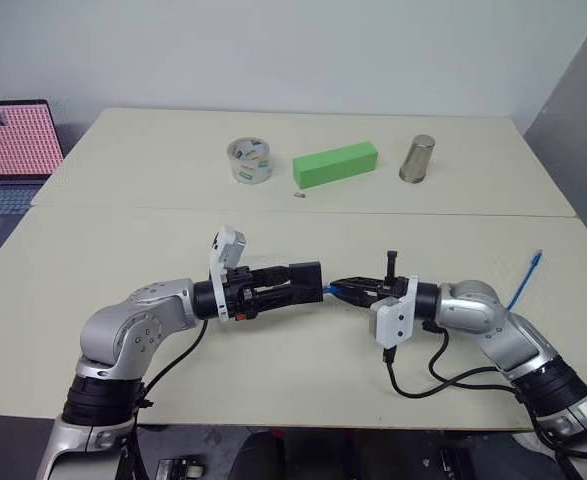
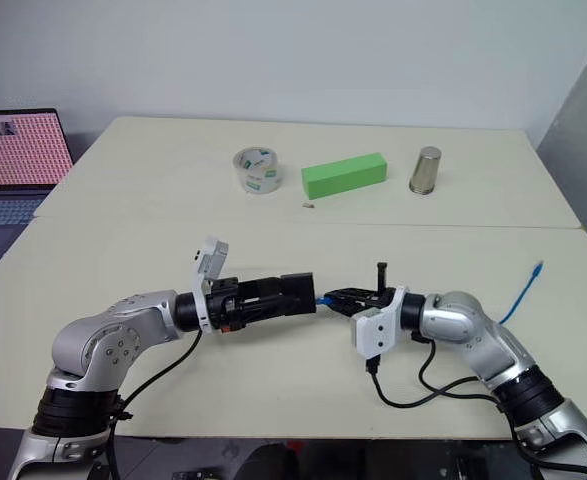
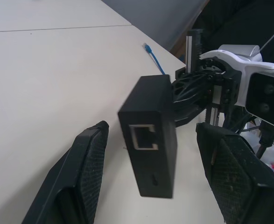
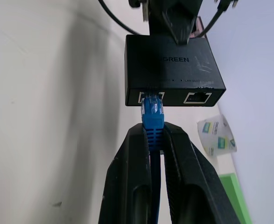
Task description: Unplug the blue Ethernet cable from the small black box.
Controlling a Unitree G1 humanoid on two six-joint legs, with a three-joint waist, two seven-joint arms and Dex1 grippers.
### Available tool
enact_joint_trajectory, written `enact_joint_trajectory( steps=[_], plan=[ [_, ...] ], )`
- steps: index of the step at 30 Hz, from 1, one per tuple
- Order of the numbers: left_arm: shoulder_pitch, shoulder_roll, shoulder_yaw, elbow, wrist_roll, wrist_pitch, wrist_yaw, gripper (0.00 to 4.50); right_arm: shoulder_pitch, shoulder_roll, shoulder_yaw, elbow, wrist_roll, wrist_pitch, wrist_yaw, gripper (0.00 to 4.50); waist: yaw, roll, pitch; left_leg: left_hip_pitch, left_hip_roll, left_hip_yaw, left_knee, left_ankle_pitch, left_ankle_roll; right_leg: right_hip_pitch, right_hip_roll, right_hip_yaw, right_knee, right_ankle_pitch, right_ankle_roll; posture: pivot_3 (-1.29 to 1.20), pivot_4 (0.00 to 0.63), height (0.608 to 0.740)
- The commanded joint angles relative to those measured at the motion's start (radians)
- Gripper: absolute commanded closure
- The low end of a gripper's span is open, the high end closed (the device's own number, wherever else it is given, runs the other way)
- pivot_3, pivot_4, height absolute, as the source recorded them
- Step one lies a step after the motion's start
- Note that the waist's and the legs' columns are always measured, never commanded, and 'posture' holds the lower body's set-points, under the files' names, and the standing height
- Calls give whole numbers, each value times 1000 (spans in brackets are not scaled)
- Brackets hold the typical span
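- Facing each other above the near part of the cream table [image 1: 93, 250], the two grippers are meeting at its middle, with both arms reaching inward.
- The left gripper [image 1: 318, 281] is pointing toward the robot's right and is carrying the small black box [image 1: 308, 279] at its tip. In the left wrist view its two fingers [image 3: 76, 182] are standing wide on either side of the box, and contact between pads and box cannot be confirmed there.
- The right gripper [image 1: 341, 289] is pointing toward the robot's left. Its fingers [image 4: 127, 182] are pressing together on the blue Ethernet cable [image 4: 152, 116], pinching it just behind the plug.
- The plug is sitting in one of two side-by-side ports on the face of the box; the neighbouring port is showing empty.
- The free end of the cable [image 1: 536, 259] is lying on the table near the right edge, well apart from the grippers.
- A tape roll [image 1: 250, 160], a green block [image 1: 335, 164] and a metal cup [image 1: 417, 159] are standing in a row on the far part of the table.
- A laptop [image 1: 8, 150] is sitting at the far left, beside the table.
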Motion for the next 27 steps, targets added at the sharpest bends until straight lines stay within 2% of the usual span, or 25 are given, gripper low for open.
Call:
enact_joint_trajectory(
  steps=[1, 3, 6, 10, 15, 18, 20, 21, 23, 25, 27],
  plan=[
    [2, -6, 18, -16, -21, -5, -4, 1318, -22, 10, -31, -20, 15, -28, 6, 4390, 1, 0, 0, 0, 0, 0, 0, 0, 0, 0, 0, 0, 0, 0, 0, 0, 150, 740],
    [3, -9, 21, -16, -28, -5, -10, 1318, -23, 13, -35, -20, 18, -31, 7, 4390, 1, 0, 0, 0, 0, 0, 0, 0, 0, 0, 0, 0, 0, 0, 0, 0, 150, 740],
    [4, -10, 25, -17, -44, 0, -19, 1762, -24, 15, -40, -18, 21, -37, 8, 4390, 1, 0, 0, 0, 0, 0, 0, 0, 0, 0, 0, 0, 0, 0, 0, 0, 150, 740],
    [5, -6, 25, -17, -48, -1, -22, 2748, -25, 21, -44, -16, 21, -57, 0, 4390, 1, 0, 0, 0, 0, 0, 0, 0, 0, 0, 0, 0, 0, 0, 0, 0, 150, 740],
    [0, 0, 24, -8, -50, -7, -28, 3678, -35, 28, -42, -9, 8, -88, 3, 4390, 1, 0, 0, 0, 0, 0, 0, 0, 0, 0, 0, 0, 0, 0, 0, 0, 150, 740],
    [-3, 2, 22, -6, -50, -11, -33, 3701, -40, 16, -32, 0, 4, -109, 28, 4390, 1, 0, 0, 0, 0, 0, 0, 0, 0, 0, 0, 0, 0, 0, 0, 0, 150, 740],
    [-3, 4, 21, -6, -49, -13, -40, 3701, -36, 4, -32, -7, 30, -96, 56, 3691, 1, 0, 0, 0, 0, 0, 0, 0, 0, 0, 0, 0, 0, 0, 0, 0, 150, 740],
    [-3, 6, 20, -6, -49, -15, -45, 3701, -34, -3, -33, -16, 49, -78, 74, 3594, 1, 0, 0, 0, 0, 0, 0, 0, 0, 0, 0, 0, 0, 0, 0, 0, 150, 740],
    [-3, 9, 17, -7, -46, -20, -53, 3701, -27, -23, -38, -47, 89, -19, 125, 3119, 1, 0, 0, 0, 0, 0, 0, 0, 0, 0, 0, 0, 0, 0, 0, 0, 150, 740],
    [-4, 13, 15, -9, -45, -25, -62, 3701, -12, -52, -48, -97, 149, 70, 186, 2717, 2, 0, 0, 0, 0, 0, 0, 0, 0, 0, 0, 0, 0, 0, 0, 0, 150, 740],
    [-4, 18, 11, -13, -43, -30, -75, 3701, 18, -91, -61, -193, 273, 250, 261, 2256, 2, 0, 0, 0, 0, 0, 0, 0, 0, 0, 0, 0, 0, 0, 0, 0, 150, 740]
  ],
)
